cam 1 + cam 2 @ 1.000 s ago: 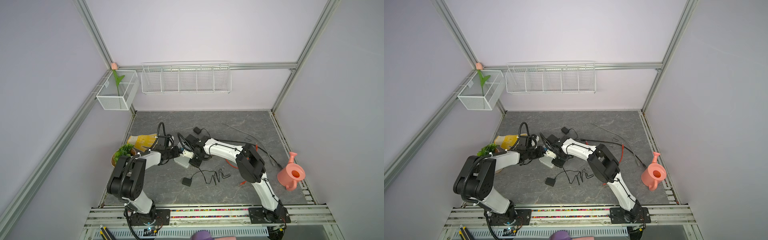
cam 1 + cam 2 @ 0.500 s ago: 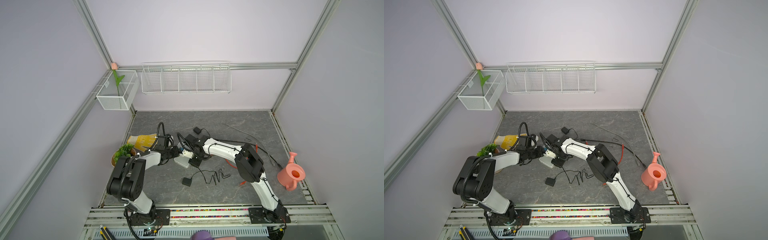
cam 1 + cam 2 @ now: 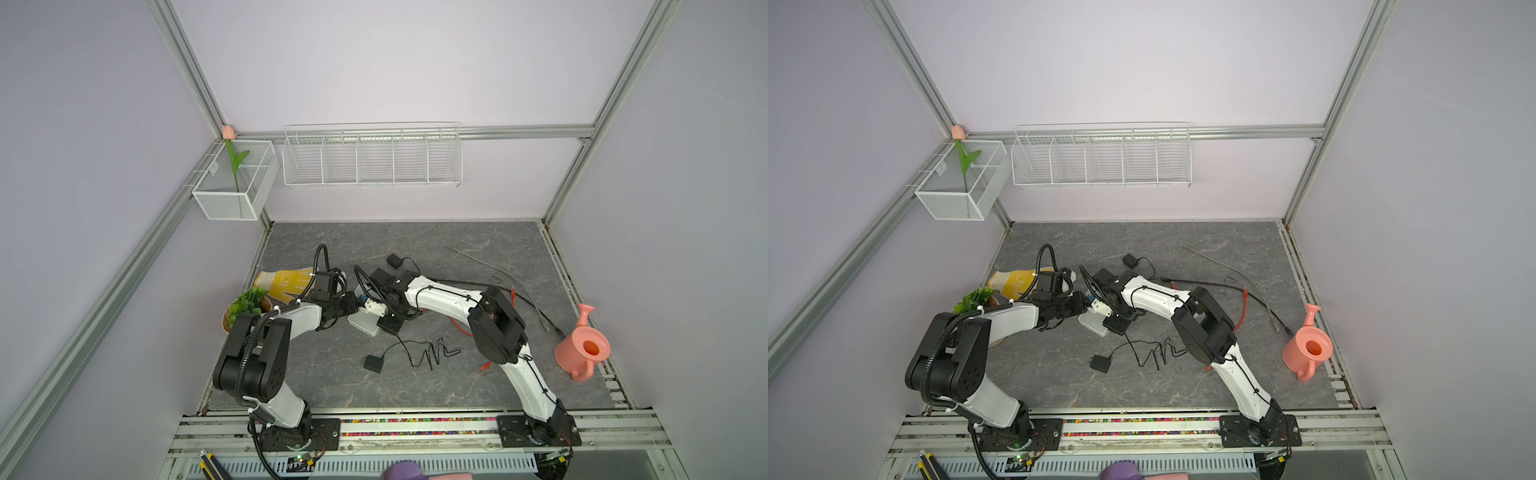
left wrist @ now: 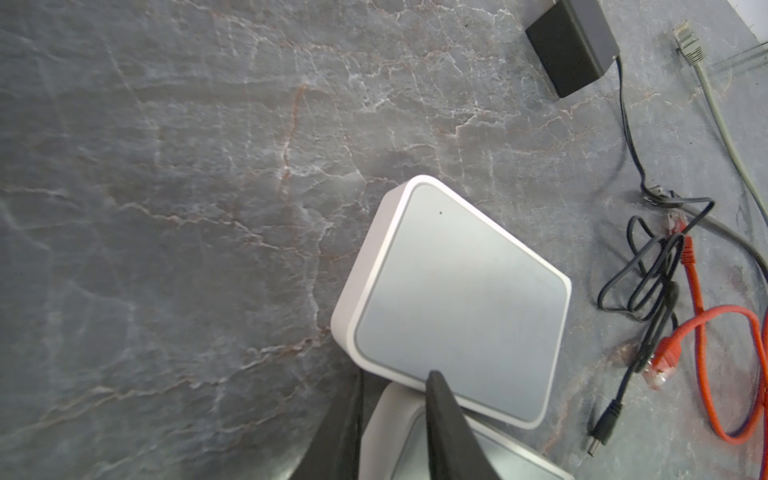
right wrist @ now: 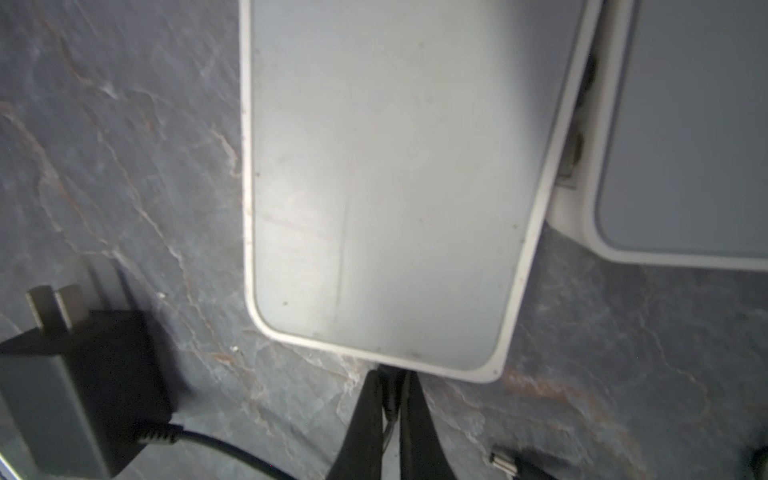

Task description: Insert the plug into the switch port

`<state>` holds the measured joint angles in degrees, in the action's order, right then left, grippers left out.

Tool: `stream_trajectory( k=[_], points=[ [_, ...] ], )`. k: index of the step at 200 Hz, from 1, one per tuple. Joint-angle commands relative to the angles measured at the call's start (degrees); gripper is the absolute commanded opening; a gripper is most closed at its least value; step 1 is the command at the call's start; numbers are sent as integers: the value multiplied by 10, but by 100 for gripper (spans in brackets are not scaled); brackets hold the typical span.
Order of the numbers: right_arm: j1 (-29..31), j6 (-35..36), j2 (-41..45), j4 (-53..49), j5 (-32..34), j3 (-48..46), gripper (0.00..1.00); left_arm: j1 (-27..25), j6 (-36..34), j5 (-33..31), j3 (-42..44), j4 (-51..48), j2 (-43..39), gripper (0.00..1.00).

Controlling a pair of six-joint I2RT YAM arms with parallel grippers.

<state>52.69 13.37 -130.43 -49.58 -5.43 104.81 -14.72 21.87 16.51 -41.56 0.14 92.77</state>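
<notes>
Grey marble-look table point(image 3: 415, 386) first. Mid-table, one flat white plastic switch box point(image 4: 453, 299) lies free, edge to edge with a second white switch box point(image 4: 388, 419), and my left fingers point(image 4: 444, 424) are grasping that one's rim. Smaller now: my right fingers point(image 5: 361, 415) are clenched on the thin black plug point(image 5: 390, 401), poised by a box edge. The side ports point(image 5: 577, 145) in the gap show nothing seated, as far as I can see. I judge pickup done, insertion left.

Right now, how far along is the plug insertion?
Done: the left gripper clamps one white switch, and the right gripper is shut on a thin dark plug lead. In hand: that lead's tip sits at the edge of a switch body. Left: the insertion itself. No view shows the lead seated, so treat it as unfinished.
</notes>
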Motion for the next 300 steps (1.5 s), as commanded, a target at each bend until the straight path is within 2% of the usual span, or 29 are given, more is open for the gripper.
stream_trajectory(
  k=[1, 116, 300],
  points=[
    [4, -13, -22, 70, -11, 15, 6, -14, -5, 54, 8, -27, -5, 26],
    [3, -17, -21, 80, -27, 12, 6, 5, 14, 131, 30, 1, -13, 24],
    [5, -14, -36, 63, -52, 62, 7, 4, -3, 152, 40, 7, -7, 22]
  ],
)
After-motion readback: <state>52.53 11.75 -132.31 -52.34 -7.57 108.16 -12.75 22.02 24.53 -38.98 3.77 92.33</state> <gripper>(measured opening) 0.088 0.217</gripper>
